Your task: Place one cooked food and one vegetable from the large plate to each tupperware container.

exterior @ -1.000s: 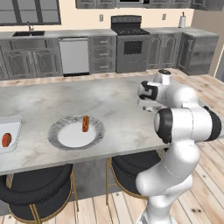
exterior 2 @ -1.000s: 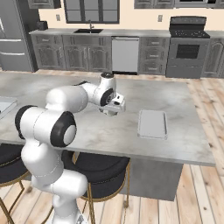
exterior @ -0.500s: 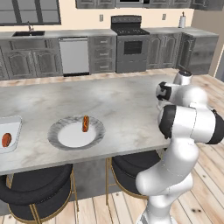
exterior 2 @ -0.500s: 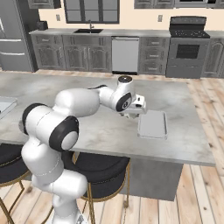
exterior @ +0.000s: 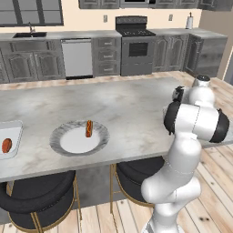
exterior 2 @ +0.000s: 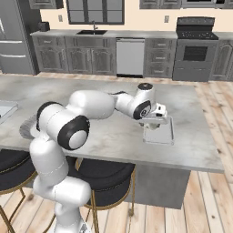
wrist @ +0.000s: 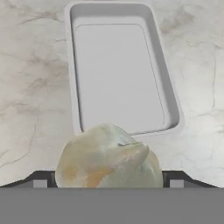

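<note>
the grey marbled desk [exterior: 118, 109] carries everything. near its front edge in the left base view sits the large plate [exterior: 101, 143], with a bun-wrapped hot dog [exterior: 88, 128] on its far part. at the desk's left end a tupperware container [exterior: 14, 134] holds a reddish-orange vegetable [exterior: 6, 145]. a second, empty tupperware container [wrist: 166, 100] lies just ahead of the pincer [exterior 2: 154, 120], whose fingers stand wide, pinching a pale, lumpy food piece [wrist: 108, 159] between them.
</note>
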You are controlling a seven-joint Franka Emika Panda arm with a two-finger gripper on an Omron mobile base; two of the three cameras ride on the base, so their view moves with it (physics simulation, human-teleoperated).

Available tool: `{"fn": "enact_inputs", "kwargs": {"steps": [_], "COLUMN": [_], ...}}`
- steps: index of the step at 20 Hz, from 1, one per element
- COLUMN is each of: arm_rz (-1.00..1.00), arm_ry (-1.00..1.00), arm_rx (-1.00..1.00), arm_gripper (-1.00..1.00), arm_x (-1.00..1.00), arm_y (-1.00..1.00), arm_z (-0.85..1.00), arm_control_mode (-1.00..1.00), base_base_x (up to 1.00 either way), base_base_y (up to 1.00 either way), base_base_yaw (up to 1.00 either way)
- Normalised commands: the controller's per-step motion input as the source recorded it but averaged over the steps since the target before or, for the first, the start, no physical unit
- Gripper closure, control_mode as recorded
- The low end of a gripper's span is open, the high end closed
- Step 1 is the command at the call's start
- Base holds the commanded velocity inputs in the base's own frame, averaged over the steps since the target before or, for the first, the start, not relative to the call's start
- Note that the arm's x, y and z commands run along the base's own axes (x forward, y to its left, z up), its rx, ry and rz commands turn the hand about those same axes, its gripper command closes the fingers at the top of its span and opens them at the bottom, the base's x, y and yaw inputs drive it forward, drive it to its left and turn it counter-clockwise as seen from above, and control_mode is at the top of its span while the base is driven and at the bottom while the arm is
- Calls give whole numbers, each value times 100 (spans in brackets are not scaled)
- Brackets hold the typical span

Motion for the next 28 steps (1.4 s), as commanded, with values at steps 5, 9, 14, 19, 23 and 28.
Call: {"fn": "enact_inputs", "kwargs": {"steps": [5, 9, 14, 19, 23, 28], "arm_rz": [-5, 0, 0, 1, 1, 1], "arm_ry": [-1, -1, 0, -4, -9, -3], "arm_rx": [7, 0, -2, -7, -6, 0], "arm_gripper": [100, 100, 100, 100, 100, 100], "arm_x": [2, 31, 39, 22, 12, 0], "arm_y": [-49, -9, -15, -9, -4, 2], "arm_z": [-23, -11, -42, -48, -36, -7], "arm_control_mode": [-100, -100, -100, -100, -100, -100], "base_base_x": [0, 0, 0, 0, 0, 0], "base_base_y": [0, 0, 0, 0, 0, 0], "base_base_yaw": [0, 0, 0, 0, 0, 0]}}
